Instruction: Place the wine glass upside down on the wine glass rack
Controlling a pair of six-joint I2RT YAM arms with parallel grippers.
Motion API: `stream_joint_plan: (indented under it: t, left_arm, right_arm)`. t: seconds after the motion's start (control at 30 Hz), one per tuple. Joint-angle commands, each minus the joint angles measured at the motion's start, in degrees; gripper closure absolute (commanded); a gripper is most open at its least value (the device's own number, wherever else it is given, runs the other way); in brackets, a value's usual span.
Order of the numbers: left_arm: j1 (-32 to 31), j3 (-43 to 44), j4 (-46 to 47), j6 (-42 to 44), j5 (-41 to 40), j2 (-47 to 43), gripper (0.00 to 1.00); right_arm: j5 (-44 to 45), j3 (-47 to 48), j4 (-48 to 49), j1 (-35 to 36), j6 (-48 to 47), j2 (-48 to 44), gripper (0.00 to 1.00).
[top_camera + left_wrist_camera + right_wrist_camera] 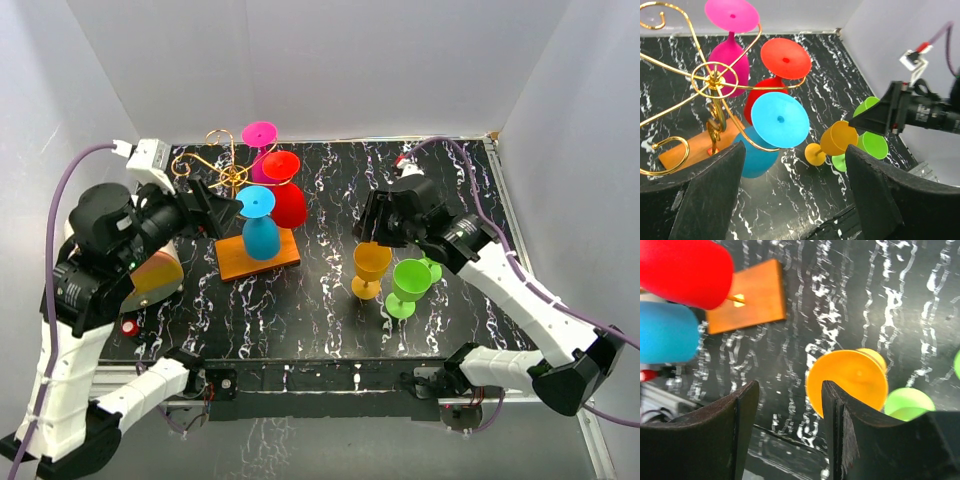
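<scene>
Right pincer (790, 390) hangs with fingers spread and only bare table (790, 340) between them. The orange wine glass (850, 380) stands upright just outside one finger, ungripped; contact is unclear. Green glasses (410, 280) sit just beyond it. Left pincer (795, 150) is spread too, with the wine glass rack (714, 80) right ahead, carrying the blue glass (780, 120), red glass (785, 57) and pink glass (732, 15) upside down.

The top external view looks down from high above the near edge across the whole table (330, 300). The left wrist view sits close, with the wine glass rack (715, 80) just beyond its jaws. The right wrist view looks steeply down, with the orange glass (847, 380) just beyond its jaws. All 3 views share both.
</scene>
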Motion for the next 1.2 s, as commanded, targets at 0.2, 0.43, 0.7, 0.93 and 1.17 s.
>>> stream_joint_plan:
  t: [0.2,0.43,0.7,0.93,1.17]
  left_arm:
    - [0.2,-5.5,12.2,2.0,4.7,-5.4,0.20]
    - [0.2,-5.9,12.6,1.9,3.8,-6.4,0.20]
    - [0.2,-3.9,14.4,-0.7,7.0,-5.6,0.20]
    - [0.2,-5.0,16.7,-2.2,8.5,-6.3,0.20]
    - [0.2,-5.6,18.8,-4.9,10.2,-6.0,0.20]
  right_arm:
    - [16.8,5.8,-10.9,11.1,-4.4,11.6,0.49]
    - [19.8,5.4,-9.0,12.3,-4.7,15.1,0.61]
    - [18.1,4.6,-4.9,12.6,-8.7,17.3,0.87]
    - [18.2,4.4,-4.6,12.6,-9.4,18.5,0.96]
    - [22.2,5.4,-1.1,12.7,-9.2,13.1,1.00]
